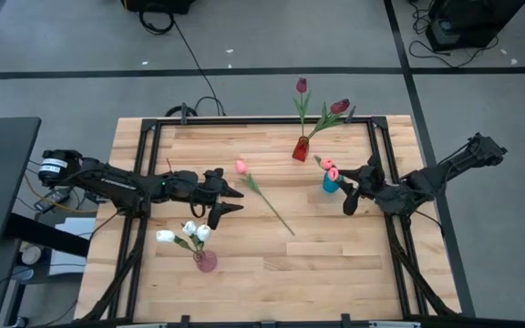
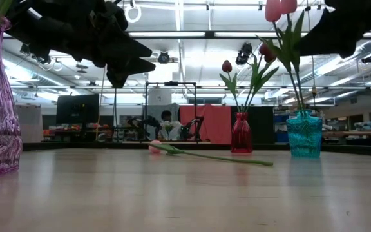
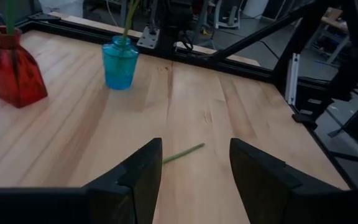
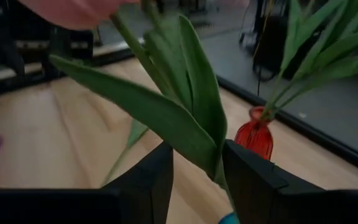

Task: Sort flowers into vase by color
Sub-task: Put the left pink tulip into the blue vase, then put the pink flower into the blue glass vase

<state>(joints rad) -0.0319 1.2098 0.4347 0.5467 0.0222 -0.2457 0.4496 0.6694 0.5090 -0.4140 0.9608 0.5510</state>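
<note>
So here's what we saw: the right gripper [image 1: 353, 195] sat at the blue vase [image 1: 331, 183] on the right side of the desk [image 1: 335, 264], and in its wrist view the jaws stood apart on either side of the pink tulips' [image 4: 166, 93] leaves. We couldn't honestly tell whether the leaves were touching the fingers or just hanging between them, but the jaws weren't clamped on anything. Those pink tulips stood upright in the blue vase, heads up high in the low view. The left gripper [image 1: 229, 199] hovered over the middle-left of the desk with its jaws released and nothing between them; its wrist view showed bare wood, the end of a green stem and the red and blue vases past the fingers. That stem belonged to a loose pink tulip [image 1: 264, 193] lying flat in the middle of the desk, head toward the back, just beside the left gripper and well apart from the vases. Two dark red tulips [image 1: 322, 109] were in the red vase [image 1: 300, 148] near the back edge, and some white tulips [image 1: 182, 235] were in the purple vase [image 1: 206, 262] at the front left.
</note>
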